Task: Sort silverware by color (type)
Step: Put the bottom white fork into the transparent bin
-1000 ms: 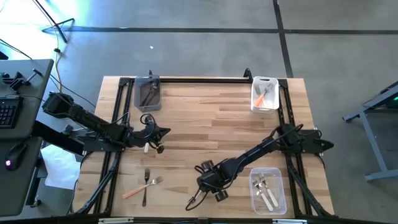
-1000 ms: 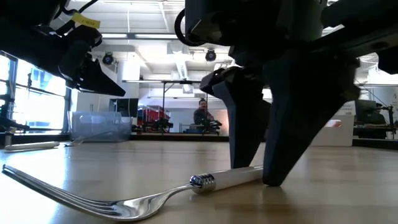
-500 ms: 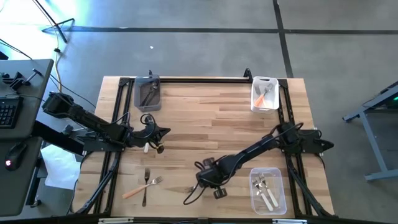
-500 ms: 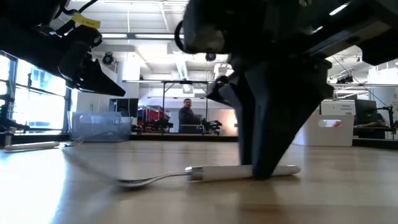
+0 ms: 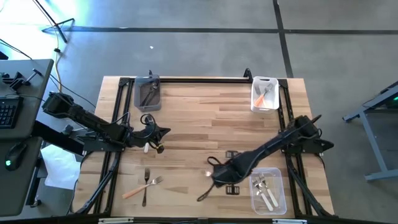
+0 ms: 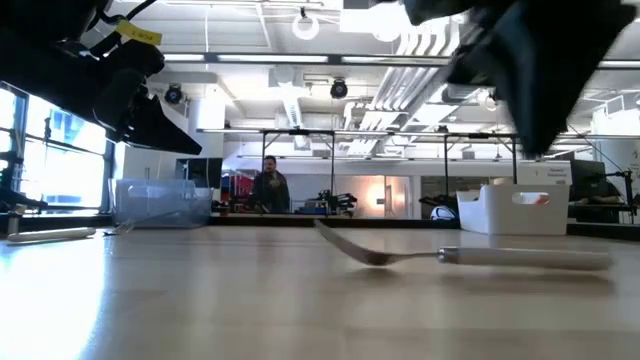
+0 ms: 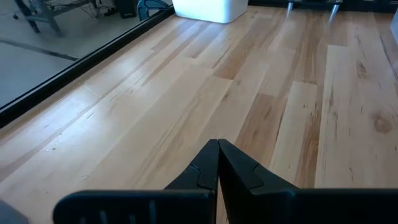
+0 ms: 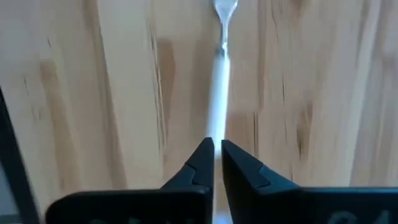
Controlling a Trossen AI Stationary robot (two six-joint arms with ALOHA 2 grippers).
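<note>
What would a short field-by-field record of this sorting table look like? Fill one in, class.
Right hand: shut, empty, above the white-handled metal fork, beside the clear plastic bin
Left hand: shut, empty, waiting at the table's left side
Clear plastic bin: white-handled forks
Grey plastic bin: dark forks
White plastic bin: orange-handled forks
Loose on wooden table: orange-handled fork and dark-handled fork, crossed; white-handled fork

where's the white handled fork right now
In the high view, the white-handled fork lies on the table's near half, right of centre, beside the right end effector and left of the clear bin.
</note>
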